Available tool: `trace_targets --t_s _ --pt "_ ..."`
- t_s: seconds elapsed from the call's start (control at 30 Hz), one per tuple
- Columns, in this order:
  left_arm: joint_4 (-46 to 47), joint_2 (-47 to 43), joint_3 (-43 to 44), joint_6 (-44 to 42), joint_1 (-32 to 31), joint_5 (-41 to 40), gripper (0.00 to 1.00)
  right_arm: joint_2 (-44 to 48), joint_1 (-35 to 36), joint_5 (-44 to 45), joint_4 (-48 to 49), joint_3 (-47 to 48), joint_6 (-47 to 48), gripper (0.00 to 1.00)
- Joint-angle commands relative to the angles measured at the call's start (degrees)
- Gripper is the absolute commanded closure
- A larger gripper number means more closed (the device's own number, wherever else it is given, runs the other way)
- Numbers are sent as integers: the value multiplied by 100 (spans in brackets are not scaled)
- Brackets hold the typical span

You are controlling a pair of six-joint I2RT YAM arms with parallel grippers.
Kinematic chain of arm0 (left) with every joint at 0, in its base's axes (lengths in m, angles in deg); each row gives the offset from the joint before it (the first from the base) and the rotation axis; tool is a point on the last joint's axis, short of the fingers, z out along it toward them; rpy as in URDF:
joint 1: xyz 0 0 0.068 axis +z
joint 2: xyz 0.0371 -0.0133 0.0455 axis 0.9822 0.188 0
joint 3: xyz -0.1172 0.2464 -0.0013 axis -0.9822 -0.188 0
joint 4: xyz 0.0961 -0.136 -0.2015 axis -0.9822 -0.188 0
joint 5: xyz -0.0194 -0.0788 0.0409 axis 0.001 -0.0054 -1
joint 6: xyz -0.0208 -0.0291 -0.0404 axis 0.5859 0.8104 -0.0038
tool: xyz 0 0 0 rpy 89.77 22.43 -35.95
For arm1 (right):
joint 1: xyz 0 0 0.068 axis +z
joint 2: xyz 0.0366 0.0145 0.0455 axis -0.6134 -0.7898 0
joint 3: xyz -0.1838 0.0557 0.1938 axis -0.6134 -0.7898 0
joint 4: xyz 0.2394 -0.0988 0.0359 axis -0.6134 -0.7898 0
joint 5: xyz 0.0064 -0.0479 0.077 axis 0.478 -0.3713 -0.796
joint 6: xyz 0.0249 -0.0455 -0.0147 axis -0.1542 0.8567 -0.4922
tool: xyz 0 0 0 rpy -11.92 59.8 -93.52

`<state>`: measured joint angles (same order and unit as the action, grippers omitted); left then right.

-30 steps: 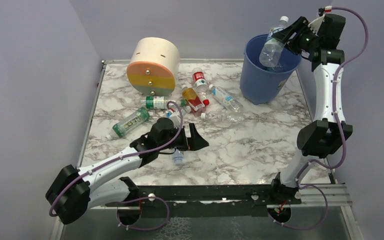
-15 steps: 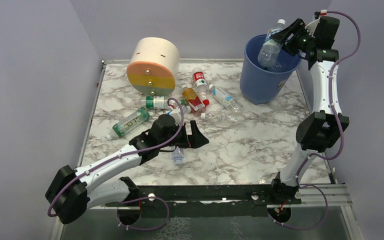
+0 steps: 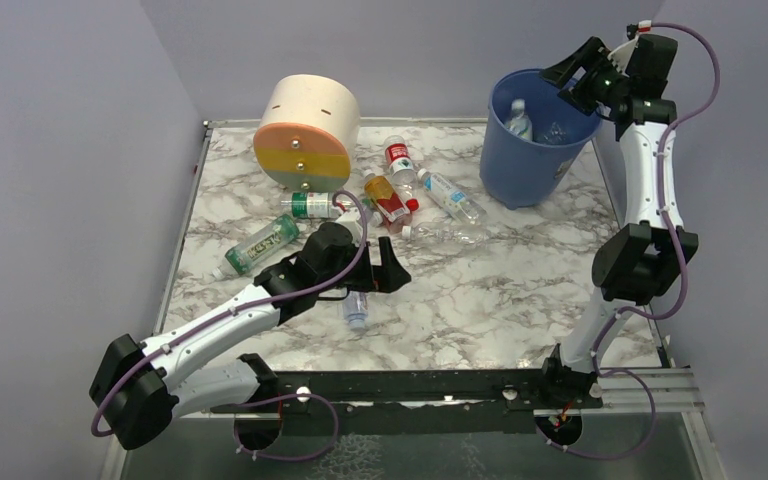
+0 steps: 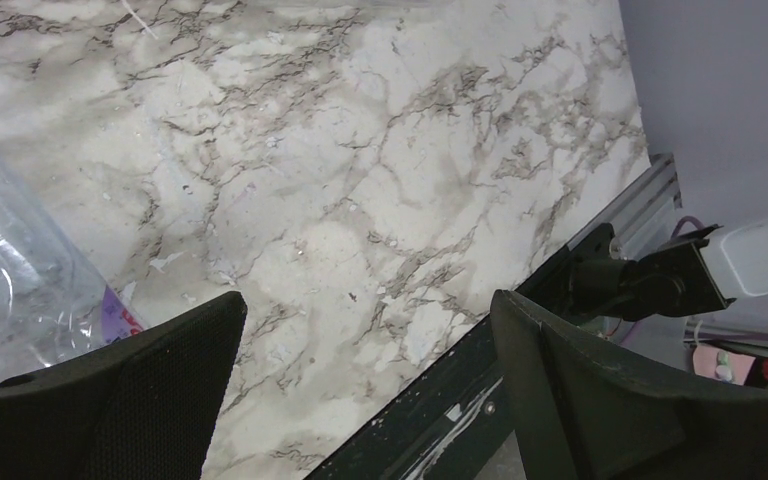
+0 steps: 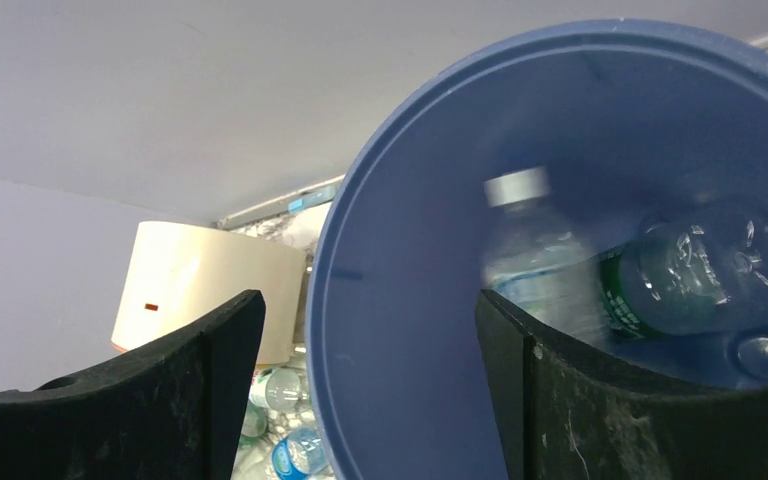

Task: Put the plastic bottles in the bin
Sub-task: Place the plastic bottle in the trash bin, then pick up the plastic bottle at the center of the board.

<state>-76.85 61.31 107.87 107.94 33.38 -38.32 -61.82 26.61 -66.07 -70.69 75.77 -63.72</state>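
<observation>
Both gape empty: right pincer [image 3: 574, 80] over the blue bin [image 3: 520, 170], drop apparently done; left pincer [image 4: 365, 320] next needs to clasp the bottle [image 4: 10, 290] beside it.

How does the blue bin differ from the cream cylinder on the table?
The blue bin is open-topped with bottles inside; the cream cylinder shows a closed orange and yellow face. The bin stands back right, the cylinder back left. Both are round and sit on the marble table.
</observation>
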Motion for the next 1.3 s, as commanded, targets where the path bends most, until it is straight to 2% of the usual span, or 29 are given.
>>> trace_targets --t_s 0.0,0.17,0.37,0.67,0.87,1.27 --pt "-300 -114 174 -158 -23 -282 1 275 -11 116 79 -135 142 20" --pt "-484 -162 196 -122 -25 -496 1 469 -11 -101 137 -351 94 20" --pt "-1123 -101 397 -44 -19 -1212 1 1113 169 -240 321 -1074 175 20" --pt "-1726 3 558 309 23 -1823 1 2044 1075 20 172 -1944 478 20" --pt "-1826 65 379 500 34 -1778 1 2627 1676 164 92 -2540 561 20" --pt "-1873 -138 -75 1074 34 -2154 1 3031 2592 215 48 -3128 601 21"
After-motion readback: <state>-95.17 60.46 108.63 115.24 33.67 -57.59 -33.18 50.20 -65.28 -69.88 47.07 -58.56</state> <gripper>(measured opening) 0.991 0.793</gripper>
